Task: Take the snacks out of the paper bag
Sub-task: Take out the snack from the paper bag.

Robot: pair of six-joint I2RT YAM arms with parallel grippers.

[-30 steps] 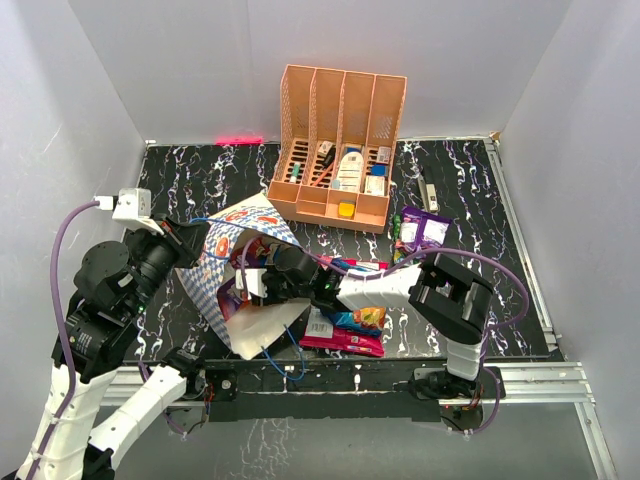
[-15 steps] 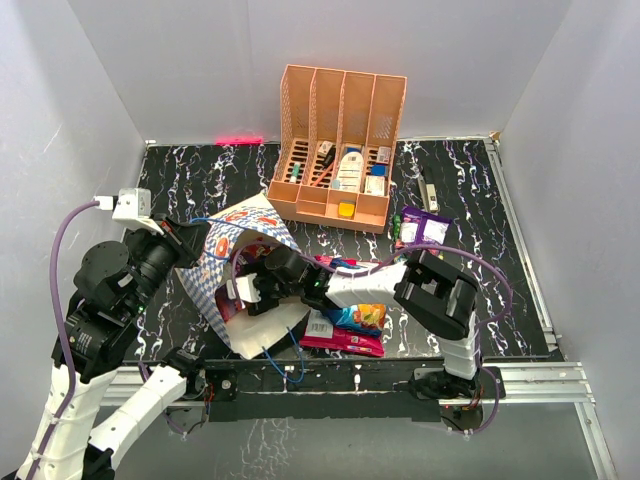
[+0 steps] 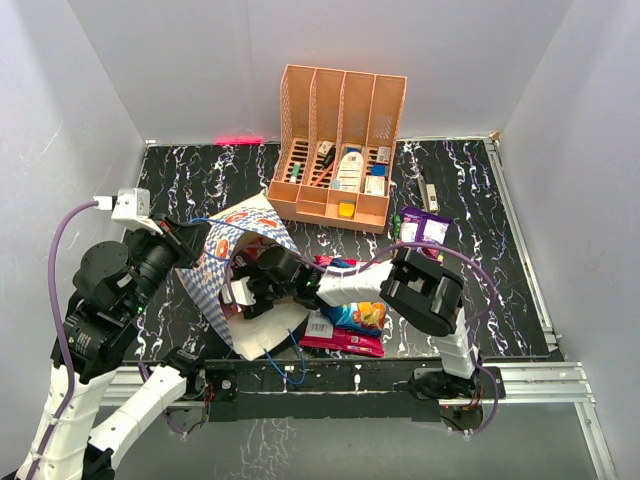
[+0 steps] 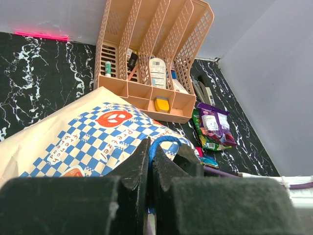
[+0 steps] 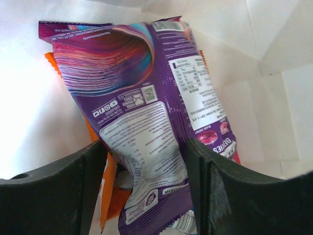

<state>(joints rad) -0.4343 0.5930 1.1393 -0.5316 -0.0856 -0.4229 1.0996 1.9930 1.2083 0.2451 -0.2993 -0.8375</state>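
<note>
The paper bag (image 3: 222, 245) lies on its side at front left, its mouth facing right. My left gripper (image 3: 198, 238) is shut on its blue string handle (image 4: 164, 142), holding the checked side (image 4: 83, 139) up. My right gripper (image 3: 243, 291) is reached inside the bag, open. In the right wrist view its fingers (image 5: 93, 181) stand either side of a purple snack packet (image 5: 146, 112) lying on the white inside (image 5: 44, 117), over an orange packet (image 5: 110, 191). Outside the bag lie a purple packet (image 3: 422, 228) and a pile of blue, orange and pink packets (image 3: 352, 322).
The orange slotted organizer (image 3: 340, 150) with small bottles and boxes stands at the back centre, also in the left wrist view (image 4: 151, 58). A loose blue string handle (image 3: 290, 358) hangs over the table's front edge. A slim stick-like object (image 3: 428, 190) lies at back right.
My right gripper has moved left, deeper into the bag's mouth. The left gripper has kept hold of the handle without moving.
</note>
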